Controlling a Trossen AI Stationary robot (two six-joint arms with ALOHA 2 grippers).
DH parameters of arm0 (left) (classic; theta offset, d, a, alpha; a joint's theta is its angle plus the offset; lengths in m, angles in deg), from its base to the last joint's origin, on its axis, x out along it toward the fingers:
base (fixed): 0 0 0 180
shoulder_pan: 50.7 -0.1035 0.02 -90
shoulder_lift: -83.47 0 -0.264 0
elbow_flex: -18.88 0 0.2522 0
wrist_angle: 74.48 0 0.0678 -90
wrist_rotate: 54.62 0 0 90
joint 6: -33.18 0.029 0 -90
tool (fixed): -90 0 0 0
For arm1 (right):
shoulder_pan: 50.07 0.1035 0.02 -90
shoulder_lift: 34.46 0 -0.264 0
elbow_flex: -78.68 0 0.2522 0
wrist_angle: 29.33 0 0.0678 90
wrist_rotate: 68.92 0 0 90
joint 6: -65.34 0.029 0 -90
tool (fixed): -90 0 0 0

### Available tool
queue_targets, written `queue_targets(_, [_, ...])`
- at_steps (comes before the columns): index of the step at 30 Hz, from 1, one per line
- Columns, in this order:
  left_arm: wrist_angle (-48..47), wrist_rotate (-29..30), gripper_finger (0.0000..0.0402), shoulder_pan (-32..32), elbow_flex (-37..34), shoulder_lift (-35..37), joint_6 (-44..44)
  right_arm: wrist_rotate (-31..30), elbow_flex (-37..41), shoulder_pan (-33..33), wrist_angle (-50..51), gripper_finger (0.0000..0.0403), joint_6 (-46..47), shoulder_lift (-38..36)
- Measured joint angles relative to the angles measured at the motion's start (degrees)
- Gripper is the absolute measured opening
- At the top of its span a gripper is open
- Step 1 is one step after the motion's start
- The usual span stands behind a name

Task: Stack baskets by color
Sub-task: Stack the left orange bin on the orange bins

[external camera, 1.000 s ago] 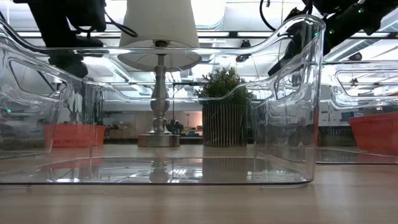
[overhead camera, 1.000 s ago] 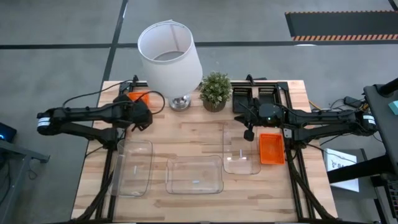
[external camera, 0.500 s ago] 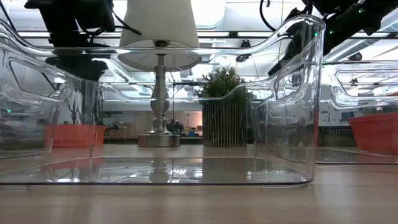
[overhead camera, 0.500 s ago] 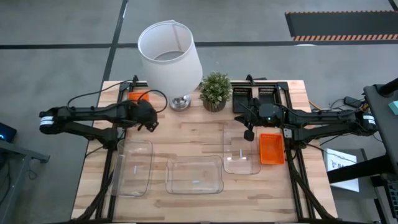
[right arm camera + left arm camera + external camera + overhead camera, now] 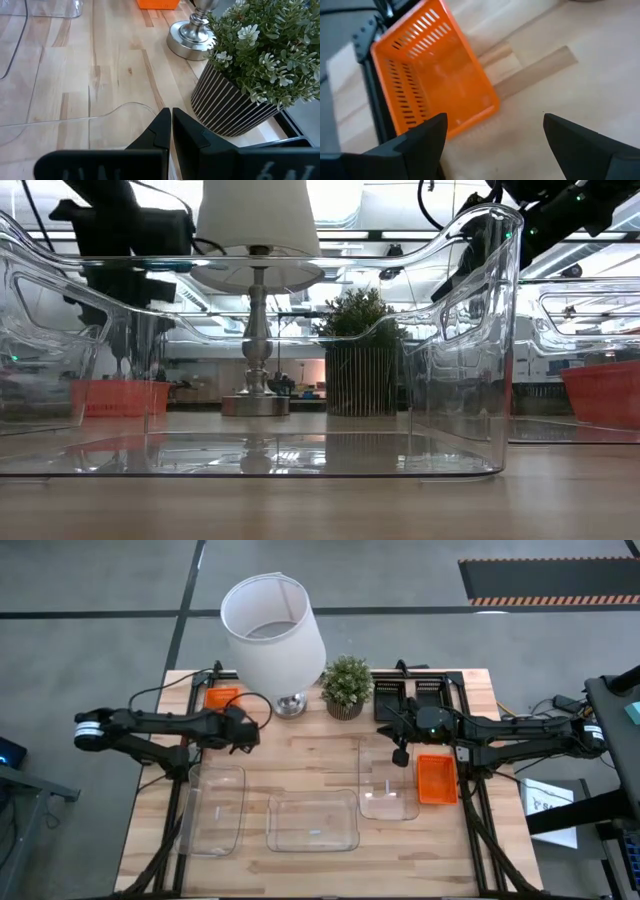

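An orange basket stands on its base at the table's far left, also seen in the left wrist view. My left gripper hangs open just near and right of it, fingers apart over bare wood. A second orange basket stands at the right. Three clear baskets stand along the near half: one left, one middle, one right. Black baskets sit at the far right. My right gripper is shut above the right clear basket's far part. My right gripper's shut fingertips stand at the right clear basket's rim, pointing slantwise down toward the table's left. I cannot tell whether they touch it.
A white-shaded lamp on a metal foot and a small potted plant stand at the far middle, between the two arms. Bare wood lies between the lamp and the clear baskets.
My left gripper has sunk and moved toward the table's right and a little nearer, off the far-left orange basket, which now shows more from above. Its wrist has rolled. It stays open. The right arm has kept still.
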Motion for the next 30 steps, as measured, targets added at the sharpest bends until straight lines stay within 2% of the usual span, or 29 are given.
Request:
queue_targets(5, [0.5,4.2,0.0313,-0.2,0.0,-3.1,0.1,0.0,0.0,0.0,0.0,0.0009,0.0,0.0])
queue_targets(18, [6.6,5.7,0.0310,-0.4,-4.4,-10.5,-4.3,0.0,0.0,0.0,0.0,0.0009,0.0,0.0])
queue_targets(22, [7.0,6.6,0.0283,-0.4,-4.5,-12.5,-4.4,0.0,0.0,0.0,0.0,0.0009,0.0,0.0])
queue_targets(30, [7.2,7.2,0.0196,-0.8,-4.4,-16.4,-4.3,0.0,0.0,0.0,0.0,0.0009,0.1,0.0])
